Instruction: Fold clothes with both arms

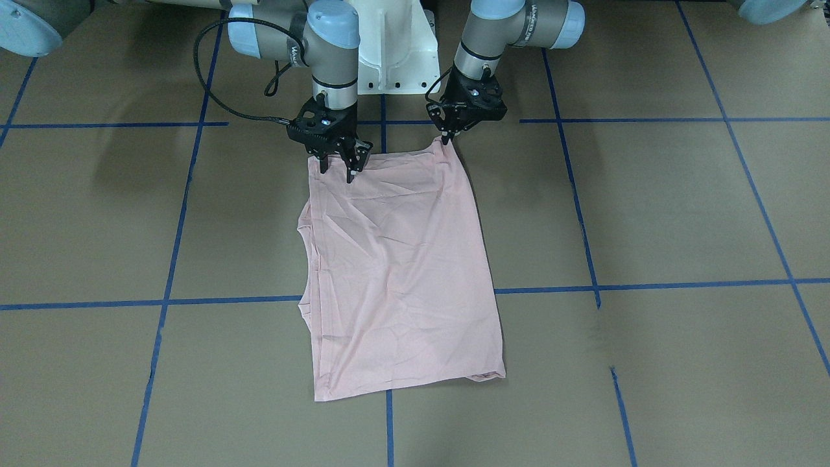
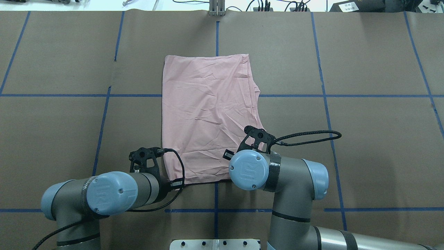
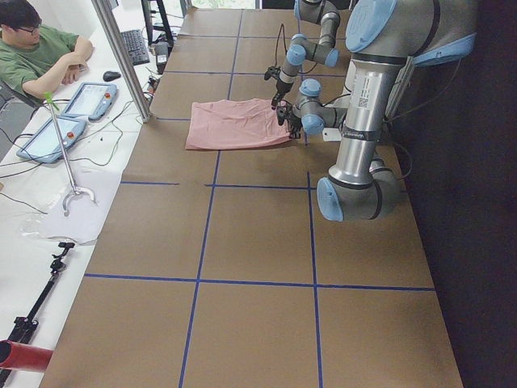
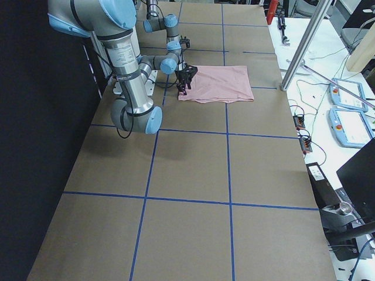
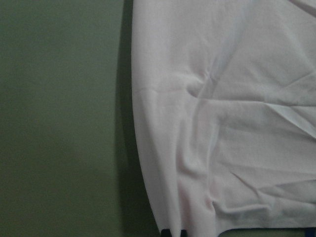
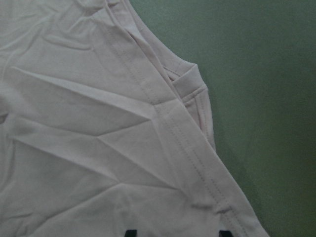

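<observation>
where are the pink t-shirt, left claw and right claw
pink t-shirt (image 1: pixel 402 272), front-facing view, middle of the cloth
left claw (image 1: pixel 447 136), front-facing view, between its fingertips
right claw (image 1: pixel 337 167), front-facing view, between its fingertips

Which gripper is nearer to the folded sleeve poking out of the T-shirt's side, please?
Right. The right gripper stands over the robot-side hem of the T-shirt, on the same side as the sleeve; the left gripper pinches the opposite robot-side corner, farther away.

The T-shirt (image 1: pixel 402 259) is lying on the table (image 1: pixel 648 214), extending forward from both grippers, away from the robot. The left gripper (image 1: pixel 446 137) is meeting its near left corner. The right gripper (image 1: pixel 337 167) is standing over the near edge by the right corner. The pedestal (image 1: pixel 395 45) is standing behind, between them.
</observation>
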